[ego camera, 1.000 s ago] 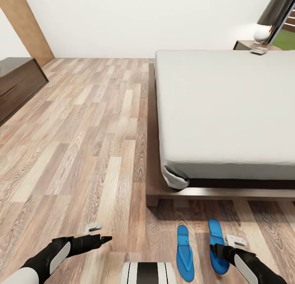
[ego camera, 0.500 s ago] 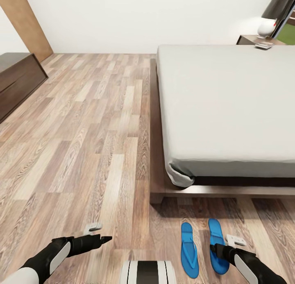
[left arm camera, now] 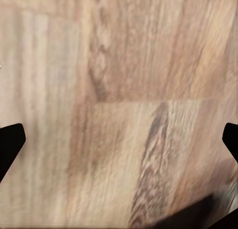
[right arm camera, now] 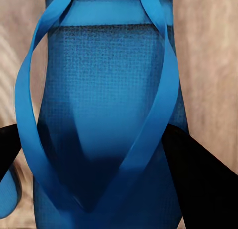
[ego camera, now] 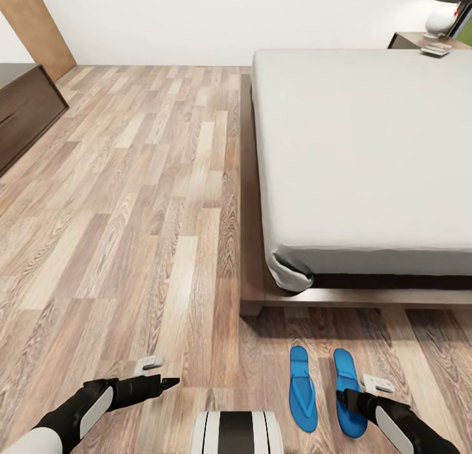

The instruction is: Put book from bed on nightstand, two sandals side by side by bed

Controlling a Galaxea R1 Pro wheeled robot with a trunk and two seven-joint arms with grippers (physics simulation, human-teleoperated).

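Two blue sandals (ego camera: pixel 324 388) are lying side by side on the floor (ego camera: pixel 131 211) beside the bed (ego camera: pixel 367 159); the right tool (right arm camera: pixel 119 154), spread wide, is straddling one; the left tool (left arm camera: pixel 119 140) is hanging wide apart.

Right blue flip-flop sandal (ego camera: pixel 348 390) partly covered by right gripper (ego camera: pixel 342 397); jaws wide open. Dark wooden dresser (ego camera: pixel 23 107) cut by frame edge. Small item on reddish-brown nightstand (ego camera: pixel 419 41) unidentifiable.

Matt grained wood planks cover the floor (ego camera: pixel 131 198). The bed (ego camera: pixel 367 152) has a smooth off-white cloth mattress on a dark wooden platform. The blue sandals (ego camera: pixel 302 388) show a woven-textured footbed.
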